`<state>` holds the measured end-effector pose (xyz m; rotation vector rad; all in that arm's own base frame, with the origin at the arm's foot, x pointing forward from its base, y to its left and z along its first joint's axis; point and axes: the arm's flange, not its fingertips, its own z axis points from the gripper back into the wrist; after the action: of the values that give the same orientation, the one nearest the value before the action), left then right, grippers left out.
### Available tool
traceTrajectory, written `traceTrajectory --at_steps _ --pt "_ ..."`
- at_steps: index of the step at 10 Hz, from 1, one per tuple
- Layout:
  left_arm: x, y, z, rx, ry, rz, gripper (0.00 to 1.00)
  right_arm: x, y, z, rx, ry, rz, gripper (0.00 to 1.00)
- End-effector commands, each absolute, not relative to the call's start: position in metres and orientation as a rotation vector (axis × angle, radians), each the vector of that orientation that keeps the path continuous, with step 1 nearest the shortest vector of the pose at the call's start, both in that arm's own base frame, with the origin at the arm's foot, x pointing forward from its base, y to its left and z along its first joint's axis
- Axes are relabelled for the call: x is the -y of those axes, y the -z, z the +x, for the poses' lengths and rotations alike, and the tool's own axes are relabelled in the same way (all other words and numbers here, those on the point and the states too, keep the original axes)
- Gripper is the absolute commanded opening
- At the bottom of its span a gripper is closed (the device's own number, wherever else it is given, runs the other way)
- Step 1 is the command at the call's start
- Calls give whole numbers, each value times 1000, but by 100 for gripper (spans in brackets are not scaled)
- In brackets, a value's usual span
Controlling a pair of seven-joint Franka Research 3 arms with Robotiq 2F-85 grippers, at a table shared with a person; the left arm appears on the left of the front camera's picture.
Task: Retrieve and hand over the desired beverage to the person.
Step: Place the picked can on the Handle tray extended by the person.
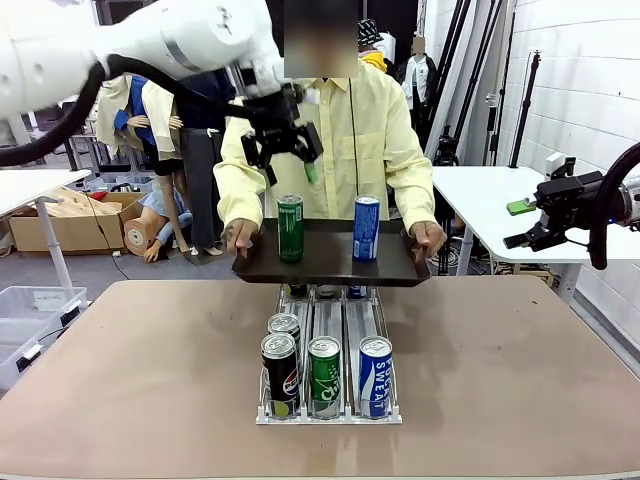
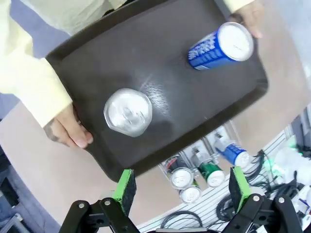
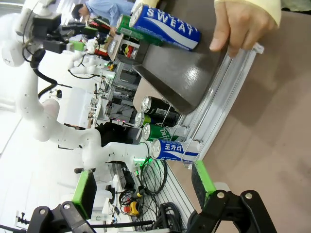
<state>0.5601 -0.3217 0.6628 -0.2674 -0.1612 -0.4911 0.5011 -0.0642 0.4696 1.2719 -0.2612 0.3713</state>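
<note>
Left wrist view: green can (image 2: 128,112) below wide-open, empty left fingers (image 2: 124,185).

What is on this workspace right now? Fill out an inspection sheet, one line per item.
Surface: brown rounded table, bare apart from the rack.
Job's things: dark rectangular tray held by the person in a pale-yellow shirt at both ends; green can and blue can upright on it. Clear wire can rack on the table holds a black can, a green-labelled can and a blue-and-white can in front, more behind.
Clutter: nothing seen on the table.
Grippers: left gripper open above the green can; right gripper open, off to the side.
Cables: black hose along the left arm.
Surroundings: white side tables, cardboard boxes.
</note>
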Motion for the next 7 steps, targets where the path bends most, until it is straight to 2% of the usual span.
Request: traceTrajectory --at_steps 1,5,7 --pt "279 -671 524 248 470 -400 100 63 -471 500 260 -373 1275 100" --pt "169 -669 486 331 332 -650 100 63 -471 500 260 -373 1275 100" --pt "110 -650 468 375 307 -813 100 63 -471 500 260 -373 1275 100"
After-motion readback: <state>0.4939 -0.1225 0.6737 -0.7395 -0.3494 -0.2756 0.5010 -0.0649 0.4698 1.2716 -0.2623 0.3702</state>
